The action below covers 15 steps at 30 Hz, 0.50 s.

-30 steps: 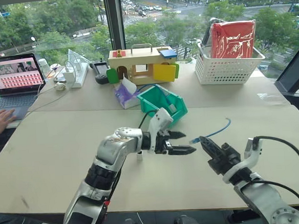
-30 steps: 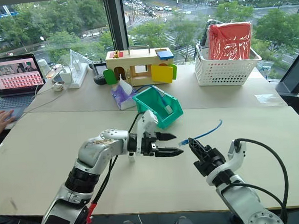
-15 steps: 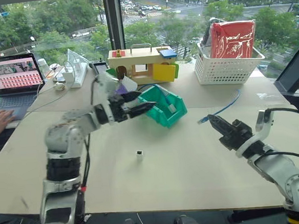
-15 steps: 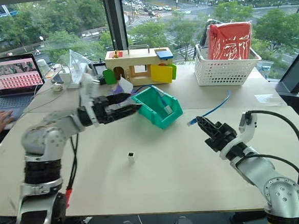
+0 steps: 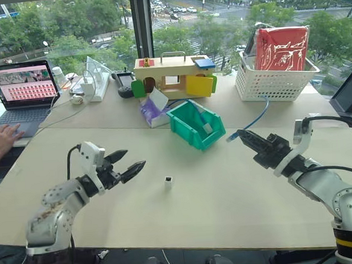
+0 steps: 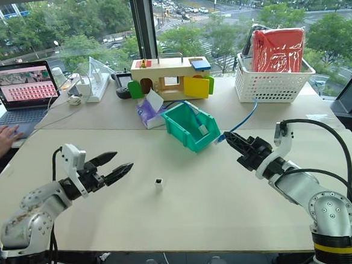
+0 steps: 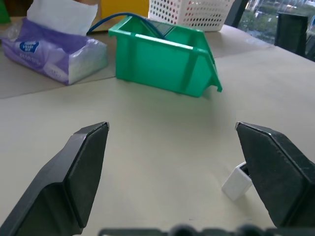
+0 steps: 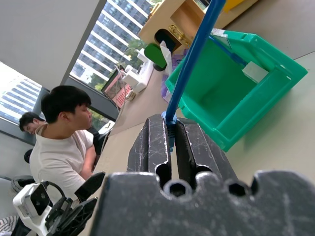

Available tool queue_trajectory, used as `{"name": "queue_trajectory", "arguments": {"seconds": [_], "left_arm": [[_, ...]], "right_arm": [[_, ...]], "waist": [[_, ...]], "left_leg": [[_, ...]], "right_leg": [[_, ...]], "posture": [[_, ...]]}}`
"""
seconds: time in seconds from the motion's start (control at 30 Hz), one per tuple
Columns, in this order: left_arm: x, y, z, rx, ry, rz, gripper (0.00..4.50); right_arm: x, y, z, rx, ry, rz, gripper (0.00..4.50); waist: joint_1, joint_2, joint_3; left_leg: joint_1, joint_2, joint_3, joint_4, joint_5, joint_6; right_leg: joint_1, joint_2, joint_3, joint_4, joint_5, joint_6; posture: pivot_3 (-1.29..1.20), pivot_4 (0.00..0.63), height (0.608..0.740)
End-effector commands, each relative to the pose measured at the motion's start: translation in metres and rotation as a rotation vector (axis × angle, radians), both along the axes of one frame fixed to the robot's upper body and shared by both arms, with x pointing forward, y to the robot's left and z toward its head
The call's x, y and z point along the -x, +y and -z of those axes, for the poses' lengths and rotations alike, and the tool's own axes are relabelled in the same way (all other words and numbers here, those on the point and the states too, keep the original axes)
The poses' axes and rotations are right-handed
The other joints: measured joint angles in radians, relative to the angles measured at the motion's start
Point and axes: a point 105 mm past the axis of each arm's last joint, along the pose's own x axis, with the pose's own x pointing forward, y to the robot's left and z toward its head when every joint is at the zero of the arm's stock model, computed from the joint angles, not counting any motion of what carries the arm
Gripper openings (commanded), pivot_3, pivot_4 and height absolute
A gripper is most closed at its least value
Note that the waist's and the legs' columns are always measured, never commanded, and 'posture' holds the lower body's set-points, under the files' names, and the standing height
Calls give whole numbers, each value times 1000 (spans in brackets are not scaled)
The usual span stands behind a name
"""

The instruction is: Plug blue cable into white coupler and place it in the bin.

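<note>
The white coupler (image 5: pixel 167 181) stands alone on the table, midway between my two arms, and it also appears beside one left finger (image 7: pixel 236 182). My left gripper (image 5: pixel 133 161) hovers open to the left of it, pointing toward it, with nothing between its fingers. On the right, my right gripper (image 5: pixel 241 136) is shut on one end of the blue cable (image 5: pixel 251 122), which rises from the fingertips and trails back toward the far table. The teal bin (image 5: pixel 215 134) sits just beyond and between the grippers, its open top facing up, with the same bin (image 8: pixel 236 93) ahead of the held cable (image 8: pixel 194 54).
Behind the bin are a tissue pack (image 5: pixel 153 109), a wooden box with coloured doors (image 5: pixel 172 75) and a white lattice basket (image 5: pixel 272 80). A laptop (image 5: pixel 24 82) and a person's hand (image 5: pixel 1 138) occupy the far left. The table's seam runs across behind the bin.
My left arm swung from near the bin out to the left, staying open. My right gripper raised the cable end higher and now holds it steady.
</note>
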Motion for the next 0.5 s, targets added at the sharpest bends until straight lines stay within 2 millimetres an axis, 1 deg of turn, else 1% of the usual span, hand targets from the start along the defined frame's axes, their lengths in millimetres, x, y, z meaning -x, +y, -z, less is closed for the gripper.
{"name": "queue_trajectory", "arguments": {"seconds": [0.03,0.07,0.13,0.2,0.33,0.4,0.5], "left_arm": [[10,-13,0,-8,-61,11,4444],[12,-14,2,-4,-58,11,4444],[14,-21,20,-50,-33,17,4444],[14,-25,29,-75,-21,20,4444],[12,-40,37,-92,-23,14,4444],[15,-47,35,-60,-25,23,4444],[21,-52,35,-23,-15,31,4444]], "right_arm": [[2,0,-13,14,-50,-7,0],[2,1,-13,14,-51,-7,0],[3,1,-14,20,-53,-3,0],[4,1,-14,23,-54,1,0],[5,-1,-13,29,-55,15,0],[6,-2,-13,28,-54,25,0],[8,-4,-12,28,-52,33,0]], "waist": [[-1,0,0],[-2,0,0],[-3,0,0],[-2,0,0],[-2,0,0],[-2,0,0],[-3,0,0]], "left_leg": [[0,0,0,0,0,0],[0,0,0,0,0,0],[0,0,0,0,0,0],[0,0,0,0,0,0],[0,0,0,0,0,0],[0,0,0,0,0,0],[0,0,0,0,0,0]], "right_leg": [[0,0,0,0,0,0],[0,0,0,0,0,0],[0,0,0,0,0,0],[0,0,0,0,0,0],[0,0,0,0,0,0],[0,0,0,0,0,0],[0,0,0,0,0,0]], "posture": [[0,150,730],[0,150,730],[0,150,730],[0,150,730],[0,150,730],[0,150,730],[0,150,730]]}}
